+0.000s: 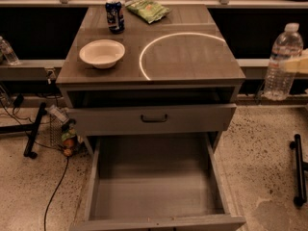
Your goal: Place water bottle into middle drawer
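The water bottle (pixel 283 66), clear with a white cap, hangs in the air to the right of the cabinet, level with its top. My gripper (pixel 300 64) shows only as a pale finger at the right edge of the view, closed on the bottle's side. The middle drawer (pixel 154 196) is pulled wide open at the bottom of the view, and its flat grey floor is bare. It lies down and to the left of the bottle. Above it is the drawer front with the black handle (pixel 154 118), pulled out slightly.
On the cabinet top (pixel 192 57) are a blue soda can (pixel 114 16), a green snack bag (pixel 147 7) and a white bowl (pixel 102 53). Another small bottle (pixel 7 51) stands far left. Cables and a black bar (pixel 33 131) lie on the floor to the left, and a black stand (pixel 298 170) to the right.
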You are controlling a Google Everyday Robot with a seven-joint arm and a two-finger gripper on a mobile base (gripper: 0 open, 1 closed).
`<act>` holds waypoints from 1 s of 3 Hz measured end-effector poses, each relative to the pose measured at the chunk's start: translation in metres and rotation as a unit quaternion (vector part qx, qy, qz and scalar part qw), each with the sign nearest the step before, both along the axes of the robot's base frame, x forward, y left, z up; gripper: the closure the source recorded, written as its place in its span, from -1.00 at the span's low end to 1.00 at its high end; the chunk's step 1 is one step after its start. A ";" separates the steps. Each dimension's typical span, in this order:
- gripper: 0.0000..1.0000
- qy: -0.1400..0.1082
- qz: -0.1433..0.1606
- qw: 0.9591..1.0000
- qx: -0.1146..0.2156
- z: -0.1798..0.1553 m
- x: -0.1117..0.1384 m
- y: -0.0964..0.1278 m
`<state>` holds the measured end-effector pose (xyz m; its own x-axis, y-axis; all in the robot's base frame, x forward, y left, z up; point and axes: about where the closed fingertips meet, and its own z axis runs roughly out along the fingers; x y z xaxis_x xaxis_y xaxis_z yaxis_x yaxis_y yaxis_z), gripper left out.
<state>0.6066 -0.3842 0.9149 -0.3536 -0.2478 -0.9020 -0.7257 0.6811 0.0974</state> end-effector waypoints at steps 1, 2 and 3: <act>1.00 0.013 0.005 1.000 0.003 -0.011 0.005 0.009; 1.00 0.013 0.005 1.000 0.003 -0.011 0.005 0.009; 1.00 0.011 0.037 0.999 -0.007 -0.027 -0.015 0.017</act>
<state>0.5912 -0.3673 0.8879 -0.3525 -0.2862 -0.8909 -0.7725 0.6263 0.1045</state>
